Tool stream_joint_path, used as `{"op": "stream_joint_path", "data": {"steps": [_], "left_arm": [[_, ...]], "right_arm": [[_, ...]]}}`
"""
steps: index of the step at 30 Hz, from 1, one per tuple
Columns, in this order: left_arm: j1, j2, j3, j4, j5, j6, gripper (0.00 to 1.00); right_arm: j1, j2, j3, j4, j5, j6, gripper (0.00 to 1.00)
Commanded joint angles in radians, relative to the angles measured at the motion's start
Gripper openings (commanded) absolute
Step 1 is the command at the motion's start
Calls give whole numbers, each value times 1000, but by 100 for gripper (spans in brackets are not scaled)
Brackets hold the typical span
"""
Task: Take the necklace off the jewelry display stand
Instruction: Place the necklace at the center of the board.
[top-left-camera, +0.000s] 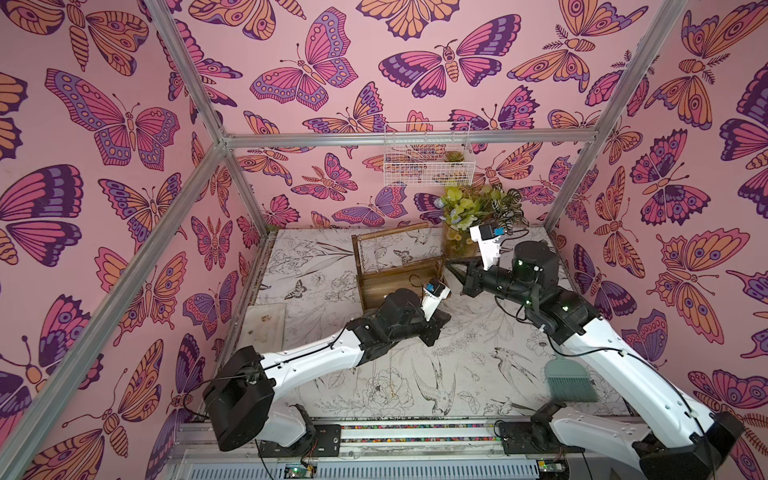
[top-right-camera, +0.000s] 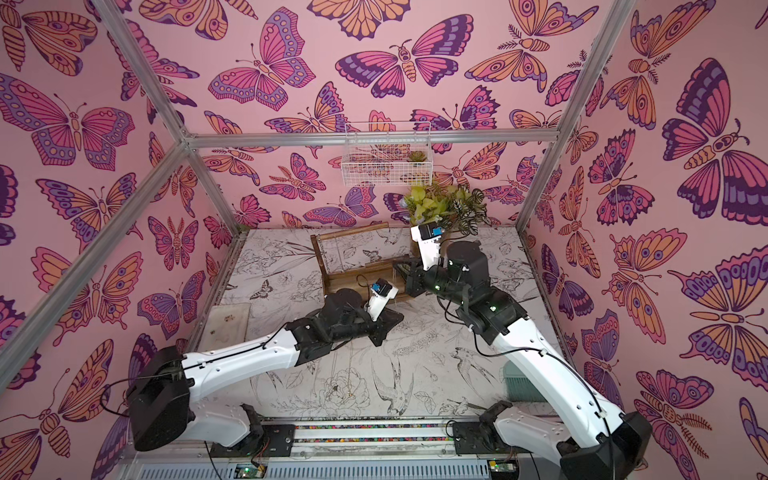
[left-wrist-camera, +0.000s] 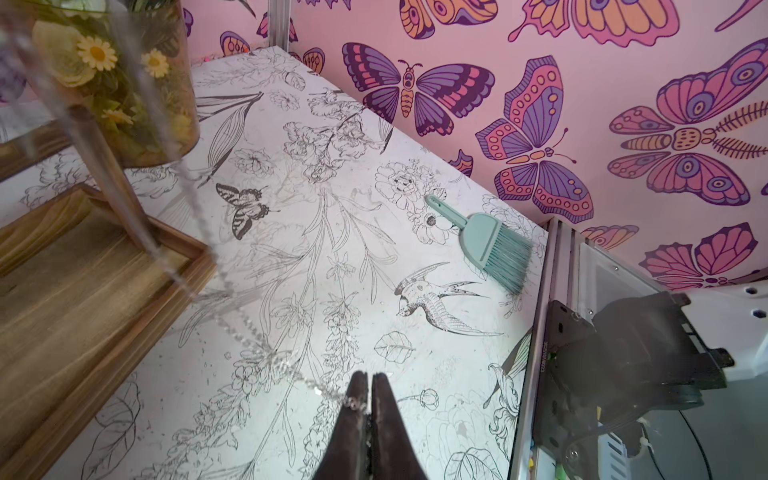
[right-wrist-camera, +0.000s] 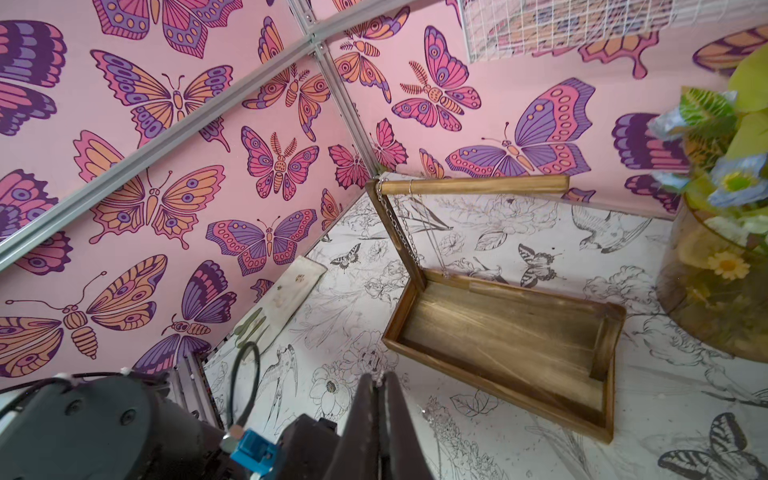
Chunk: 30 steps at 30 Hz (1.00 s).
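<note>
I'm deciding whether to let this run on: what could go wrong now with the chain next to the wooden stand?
The necklace runs from the shut left gripper past a corner of the jewelry display stand; a pull could snag it there and drag or tip the stand. The flower vase stands close by and might get knocked. Other chains hanging from the top bar could tangle with it.

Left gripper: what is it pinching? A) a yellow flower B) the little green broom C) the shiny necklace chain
C: in the left wrist view the left gripper is shut on the necklace, and the silver chain runs off toward the jewelry display stand.
</note>
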Motion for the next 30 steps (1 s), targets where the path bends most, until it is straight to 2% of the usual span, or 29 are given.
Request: {"op": "stream_joint_path", "data": {"steps": [1, 18, 30], "left_arm": [[-22, -38, -53, -36, -59, -49, 7], [-118, -163, -241, -72, -195, -181, 6], [-174, -169, -331, -73, -243, -275, 5]], "right_arm": [[13, 1, -33, 63, -7, 39, 0], [46, 78, -212, 171, -41, 89, 0], [75, 160, -300, 242, -53, 97, 0]]}}
